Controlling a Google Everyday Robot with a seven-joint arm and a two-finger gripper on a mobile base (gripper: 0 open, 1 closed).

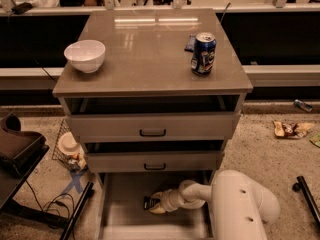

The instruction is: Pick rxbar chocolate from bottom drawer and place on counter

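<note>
Biggest thing here is the cabinet [226,128], three drawers total. Its glossy worktop [145,59] is where the bar has to end up. The two upper drawers [115,128], the ones with black handles, are cracked open a bit. The bottom drawer [122,211] is pulled out toward the near side, with a mostly bare floor.

Next in size is the robot's fat white arm [240,209], coming in from the near right and reaching left into that bottom drawer.

On the worktop I count one white bowl [85,55] on the left, one soda can [203,53] on the right, and one dark flat packet [190,43] just behind the can on the far side.

Only one rxbar chocolate [148,203] that I can see. It's lying flat on the bottom drawer's floor, around the middle, right at the tip of the pincer [159,205]. The pincer is down low against it, clamped on the bar.

Handling guess: the bar should be light, a bit bendy, with a slick wrapper that could slide on the smooth drawer floor. I'd pinch it across the narrow width near the middle, so it doesn't droop or squirt out on the lift to the worktop.
</note>
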